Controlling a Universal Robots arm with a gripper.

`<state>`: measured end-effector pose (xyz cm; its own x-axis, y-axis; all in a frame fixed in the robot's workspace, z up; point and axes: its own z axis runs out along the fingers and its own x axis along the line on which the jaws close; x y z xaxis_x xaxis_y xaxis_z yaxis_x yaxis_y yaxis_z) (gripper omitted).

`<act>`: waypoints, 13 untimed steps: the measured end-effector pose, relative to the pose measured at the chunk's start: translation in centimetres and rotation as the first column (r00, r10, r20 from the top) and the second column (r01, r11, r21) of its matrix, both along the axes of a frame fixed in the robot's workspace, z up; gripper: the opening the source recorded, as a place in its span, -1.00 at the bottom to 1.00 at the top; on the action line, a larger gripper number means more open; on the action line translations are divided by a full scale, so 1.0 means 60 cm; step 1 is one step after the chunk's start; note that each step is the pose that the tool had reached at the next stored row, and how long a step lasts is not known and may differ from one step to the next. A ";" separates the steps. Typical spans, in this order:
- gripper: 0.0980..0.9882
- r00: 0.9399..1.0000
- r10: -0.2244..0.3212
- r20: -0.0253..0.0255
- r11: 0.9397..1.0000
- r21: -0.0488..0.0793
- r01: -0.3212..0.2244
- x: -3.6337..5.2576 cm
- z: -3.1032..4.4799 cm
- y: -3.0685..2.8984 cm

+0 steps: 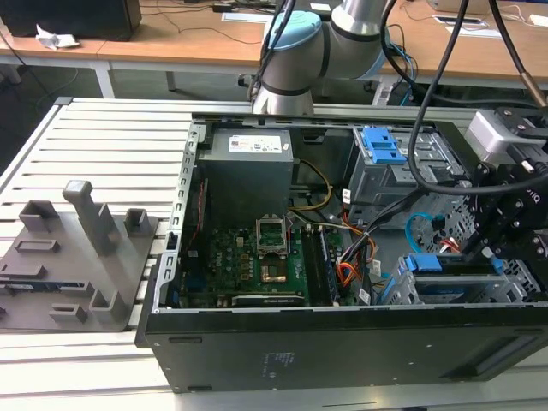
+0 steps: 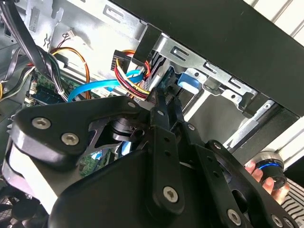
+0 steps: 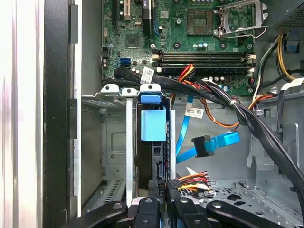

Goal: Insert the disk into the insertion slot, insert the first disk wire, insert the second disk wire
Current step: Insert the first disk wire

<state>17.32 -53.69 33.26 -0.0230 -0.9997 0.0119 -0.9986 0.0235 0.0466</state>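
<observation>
Now jaws pinch the disk; cable tags (image 3: 194,112) illegible.

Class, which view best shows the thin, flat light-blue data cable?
First wrist view: the light-blue data cable and its black connector lie unobstructed. Exterior view shows its loop; second wrist view, a partial stretch.

My bench is a ribbed aluminium table (image 1: 111,137), pale and evenly lit, running from nine o'clock round to six in the exterior view. A grey moulded fixture plate (image 1: 68,257) lies on it at nine o'clock. Beyond it, from eleven to one o'clock, stand wooden desks (image 1: 180,38) on white legs (image 1: 104,79), with dark floor (image 1: 34,94) beneath. At eleven o'clock sit a black box (image 1: 77,15) and a crumpled white scrap (image 1: 53,38); at one o'clock, papers (image 1: 467,26).
</observation>
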 end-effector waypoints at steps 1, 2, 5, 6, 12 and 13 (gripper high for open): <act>-0.81 1.000 0.000 0.000 1.000 0.001 0.000 0.000 -0.001 0.0002; -0.77 1.000 0.000 0.000 1.000 0.001 0.000 0.000 -0.001 0.0000; -0.63 1.000 0.000 0.000 1.000 0.000 0.000 0.000 0.007 0.0000; -0.63 1.000 0.000 0.000 1.000 0.000 0.000 0.000 0.021 0.0000; -0.63 1.000 0.000 0.000 1.000 0.000 0.000 0.000 0.080 0.0001; -0.63 1.000 0.000 0.000 1.000 0.000 0.000 0.000 0.085 0.0004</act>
<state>17.32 -53.67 38.36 -0.0230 -0.9997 0.0119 -0.9986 0.0236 0.0466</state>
